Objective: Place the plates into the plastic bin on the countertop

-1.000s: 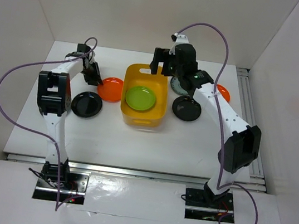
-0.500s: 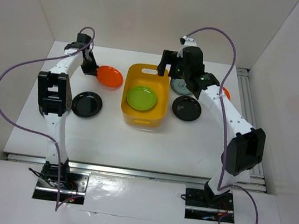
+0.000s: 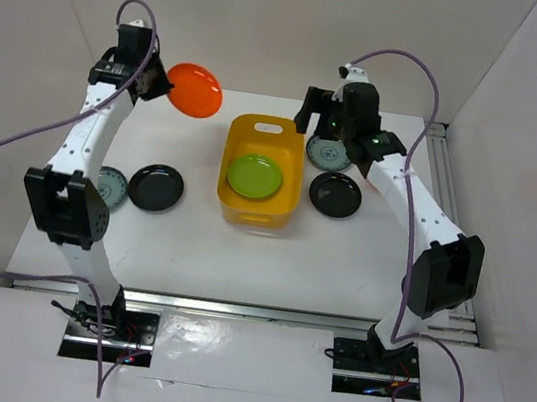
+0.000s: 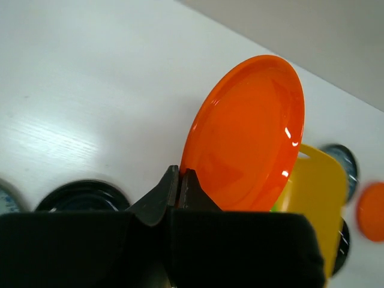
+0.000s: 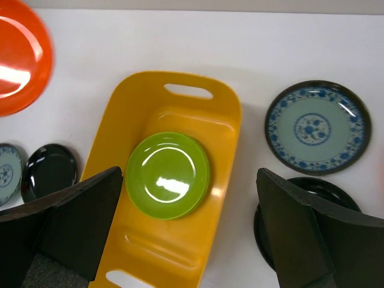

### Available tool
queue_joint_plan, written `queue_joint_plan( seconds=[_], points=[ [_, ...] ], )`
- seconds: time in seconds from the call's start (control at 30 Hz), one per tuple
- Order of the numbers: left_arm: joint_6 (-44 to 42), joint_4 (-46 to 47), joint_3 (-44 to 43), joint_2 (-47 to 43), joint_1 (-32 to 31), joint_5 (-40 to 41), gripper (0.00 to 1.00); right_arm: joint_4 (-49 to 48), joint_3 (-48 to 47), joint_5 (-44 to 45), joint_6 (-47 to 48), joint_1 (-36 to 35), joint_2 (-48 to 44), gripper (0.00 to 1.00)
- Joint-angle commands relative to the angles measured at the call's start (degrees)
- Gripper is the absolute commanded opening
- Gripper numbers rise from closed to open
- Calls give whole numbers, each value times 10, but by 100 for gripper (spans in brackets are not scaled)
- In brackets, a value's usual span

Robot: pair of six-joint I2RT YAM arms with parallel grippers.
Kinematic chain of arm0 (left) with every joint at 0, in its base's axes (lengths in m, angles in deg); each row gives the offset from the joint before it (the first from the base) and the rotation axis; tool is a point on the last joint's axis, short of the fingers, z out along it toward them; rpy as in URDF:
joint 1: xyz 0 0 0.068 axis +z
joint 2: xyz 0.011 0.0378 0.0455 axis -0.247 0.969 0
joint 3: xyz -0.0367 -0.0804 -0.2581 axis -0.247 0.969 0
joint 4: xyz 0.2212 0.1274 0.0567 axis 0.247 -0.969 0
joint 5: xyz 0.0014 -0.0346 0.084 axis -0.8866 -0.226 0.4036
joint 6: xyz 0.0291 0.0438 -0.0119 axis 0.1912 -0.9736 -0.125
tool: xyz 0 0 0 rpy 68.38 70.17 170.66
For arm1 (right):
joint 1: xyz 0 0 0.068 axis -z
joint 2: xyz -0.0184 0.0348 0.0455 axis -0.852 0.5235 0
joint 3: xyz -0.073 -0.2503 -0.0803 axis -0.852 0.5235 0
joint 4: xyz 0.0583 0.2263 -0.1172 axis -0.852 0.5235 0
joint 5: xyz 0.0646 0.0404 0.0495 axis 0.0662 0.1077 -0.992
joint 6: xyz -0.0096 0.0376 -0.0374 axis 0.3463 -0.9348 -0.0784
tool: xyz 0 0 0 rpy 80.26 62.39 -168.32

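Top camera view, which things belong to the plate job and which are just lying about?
Job: plastic bin, lime green plate inside it, orange plate in left gripper, second orange plate, black plates, blue patterned plates.
Not part of it: purple cable, metal rail.

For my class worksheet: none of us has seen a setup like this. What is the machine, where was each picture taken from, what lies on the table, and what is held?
These are two robot arms bolted at the table's near edge, each ending in a two-finger gripper. The wide picture comes from a fixed camera above and behind them; the other two come from cameras on the wrists. On the countertop sits a yellow-orange bin with a lime green plate inside. Beside it lie two black plates and two blue-patterned plates. The left gripper pinches an orange plate by its rim, in mid-air. The right gripper hangs open and empty near the bin.
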Motion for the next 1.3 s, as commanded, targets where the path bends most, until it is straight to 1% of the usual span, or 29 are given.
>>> queue_joint_plan(
  seconds=[0.0, 0.03, 0.07, 0.17, 0.33, 0.47, 0.57, 0.63, 0.7, 0.83, 0.87, 0.9, 0.93, 0.97, 1.0, 1.03, 1.1, 1.13, 1.2, 1.23, 1.27],
  points=[
    [9, 24, 31, -66, -76, -17, 0, -2, -9, 3, -12, 31, -36, 100],
    [9, 24, 38, -74, -76, -16, 0, -2, -1, 3, -12, 31, -36, 100],
    [9, 24, 52, -80, -107, -10, 0, -2, -1, 3, -12, 46, -43, 100],
    [9, 24, 62, -86, -159, 11, 0, -2, 12, -3, -12, 57, -55, 100],
    [-10, 17, 68, -36, -211, 37, 0, -2, 36, -14, -12, 62, -75, 100],
    [-15, 12, 39, 27, -228, 56, 0, -9, 62, -19, -12, 67, -88, 100],
    [-15, 12, 10, 50, -234, 56, 0, -9, 82, -19, -18, 74, -103, 100],
    [-15, -4, -19, 77, -234, 56, 0, -9, 89, -19, -18, 79, -108, 100],
    [-15, -12, -25, 97, -234, 56, 0, -9, 101, -19, -18, 84, -120, 100],
    [-10, -26, -19, 109, -239, 50, 0, -9, 108, -24, -18, 96, -132, 100],
    [-10, -26, -19, 109, -244, 45, 5, -9, 113, -24, -18, 96, -132, 100],
    [-10, -26, -13, 115, -244, 45, 12, -9, 114, -24, -18, 102, -137, 100],
    [-10, -26, -13, 115, -244, 45, 22, -9, 120, -24, -18, 102, -137, 100],
    [-10, -26, -13, 115, -244, 45, 35, -9, 121, -24, -18, 102, -137, 100],
    [-10, -26, -13, 109, -249, 37, 58, -9, 121, -24, -18, 108, -144, 100],
    [-10, -26, -22, 109, -249, 28, 63, -9, 128, -18, -18, 108, -144, 100],
    [-10, -26, -33, 103, -249, 1, 65, -9, 136, -18, -18, 119, -149, 100],
    [-15, -26, -41, 103, -249, -24, 68, -9, 144, -18, -26, 128, -149, 100],
    [-15, -26, -72, 103, -256, -40, 71, -9, 167, -18, -32, 141, -156, 100],
    [-15, -36, -89, 103, -262, -47, 73, -9, 177, -26, -50, 157, -161, 100],
    [-15, -44, -123, 98, -262, -56, 76, 6, 199, -26, -63, 165, -166, 100]
  ],
)
